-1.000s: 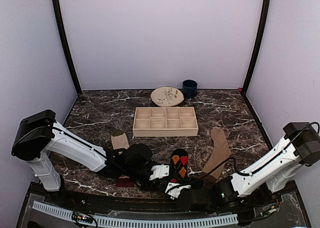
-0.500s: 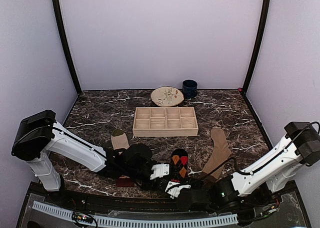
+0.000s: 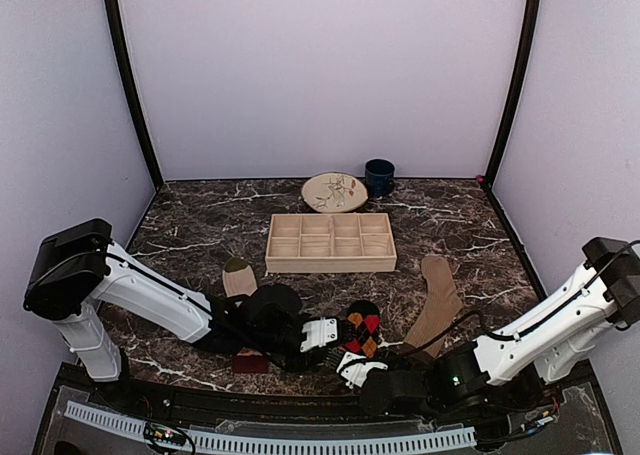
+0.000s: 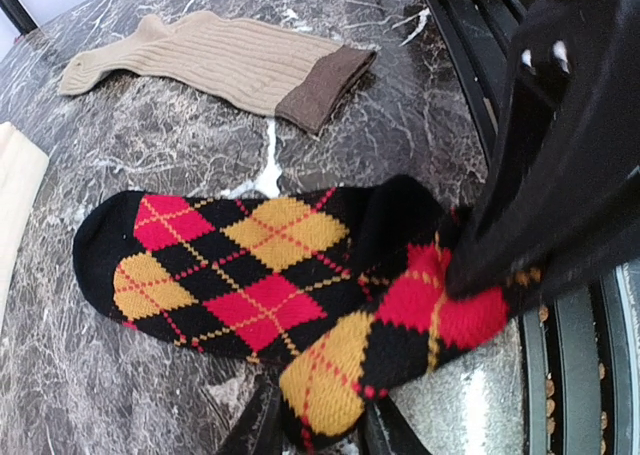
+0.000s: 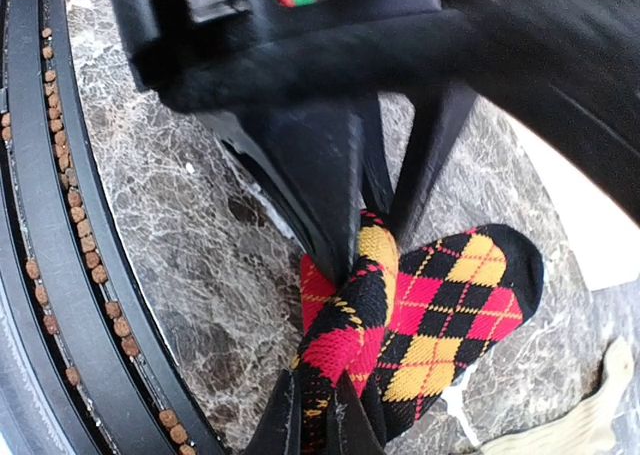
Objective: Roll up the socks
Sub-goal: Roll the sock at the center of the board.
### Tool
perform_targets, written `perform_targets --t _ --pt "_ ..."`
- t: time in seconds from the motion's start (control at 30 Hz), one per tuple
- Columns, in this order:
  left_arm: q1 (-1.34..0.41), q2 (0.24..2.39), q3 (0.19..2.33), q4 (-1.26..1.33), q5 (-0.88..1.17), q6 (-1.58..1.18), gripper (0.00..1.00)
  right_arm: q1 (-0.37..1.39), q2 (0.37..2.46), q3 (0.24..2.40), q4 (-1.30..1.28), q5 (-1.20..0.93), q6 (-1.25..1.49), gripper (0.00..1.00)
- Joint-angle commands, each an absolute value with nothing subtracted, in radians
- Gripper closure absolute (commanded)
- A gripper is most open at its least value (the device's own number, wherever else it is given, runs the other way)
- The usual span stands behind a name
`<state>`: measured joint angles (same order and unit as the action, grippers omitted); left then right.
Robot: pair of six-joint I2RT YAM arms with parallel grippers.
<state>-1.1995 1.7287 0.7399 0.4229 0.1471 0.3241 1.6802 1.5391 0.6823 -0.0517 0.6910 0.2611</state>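
Argyle sock (image 3: 362, 327) now doubled over at table's (image 3: 200, 225) near edge; right gripper (image 5: 318, 420) pinches the fold; left gripper (image 4: 320, 432) parted, apparently releasing.

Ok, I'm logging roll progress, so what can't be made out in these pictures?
Striped sock: top view, mostly under the left arm.
Argyle sock cuff: left wrist view, behind the right pincer.
Left pincer grip: same view, fingertips cut off at the bottom edge.
Tan sock: right wrist view, cut by the corner.
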Motion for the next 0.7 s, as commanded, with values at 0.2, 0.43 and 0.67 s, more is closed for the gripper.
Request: perform_targets --t 0.2,0.43,0.67 --pt "-1.182 1.664 0.666 0.464 0.092 0.31 0.72 1.633 1.429 0.617 -0.002 0.595 0.363 1.0" --pt "-1.181 1.64 0.626 0.512 0.056 0.303 0.72 1.595 1.399 0.604 0.017 0.498 0.433 1.0" --pt "-1.181 1.601 0.587 0.547 0.012 0.285 0.75 1.563 1.405 0.57 0.076 0.397 0.52 1.0"
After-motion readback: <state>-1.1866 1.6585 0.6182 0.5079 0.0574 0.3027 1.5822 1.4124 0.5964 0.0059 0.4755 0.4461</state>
